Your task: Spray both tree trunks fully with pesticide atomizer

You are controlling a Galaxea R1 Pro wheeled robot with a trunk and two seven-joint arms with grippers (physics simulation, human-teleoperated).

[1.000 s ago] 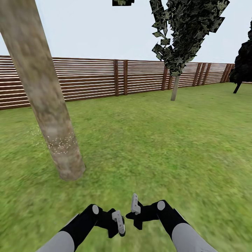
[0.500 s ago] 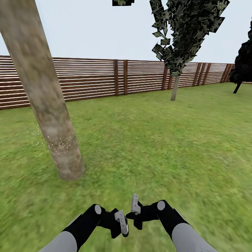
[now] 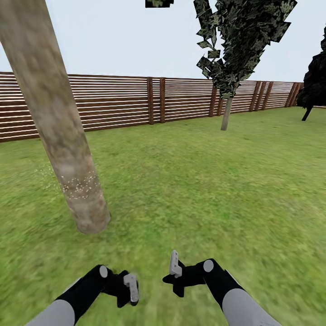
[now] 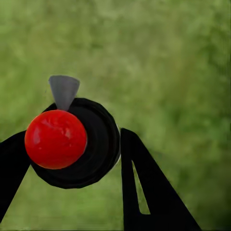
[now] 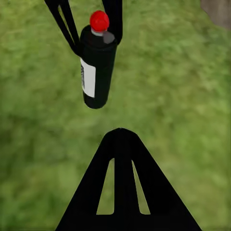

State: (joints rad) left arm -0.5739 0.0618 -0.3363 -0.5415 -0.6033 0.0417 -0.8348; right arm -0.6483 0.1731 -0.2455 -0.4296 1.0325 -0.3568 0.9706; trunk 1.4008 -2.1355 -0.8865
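The pesticide atomizer [image 4: 72,144], a dark bottle with a red round top, sits between the fingers of my left gripper [image 4: 72,139], which is shut on it. In the right wrist view the atomizer [image 5: 97,62] hangs over grass with its white label showing. In the head view my left gripper [image 3: 129,287] is low over the lawn, to the right of the near tree trunk [image 3: 59,131]. Whitish pesticide specks [image 3: 79,188] dot the trunk's lower part. My right gripper [image 3: 174,267] is shut on nothing, beside the left one.
Green lawn [image 3: 203,181] spreads ahead to a brown slat fence [image 3: 136,102]. A thin-trunked leafy tree [image 3: 226,113] stands by the fence, and a black cypress [image 3: 312,86] at the far right. The trunk's base [image 5: 219,9] edges the right wrist view.
My left arm has swung left with the atomizer in its gripper, opening a wider gap to the right gripper. The right arm and the camera have stayed put.
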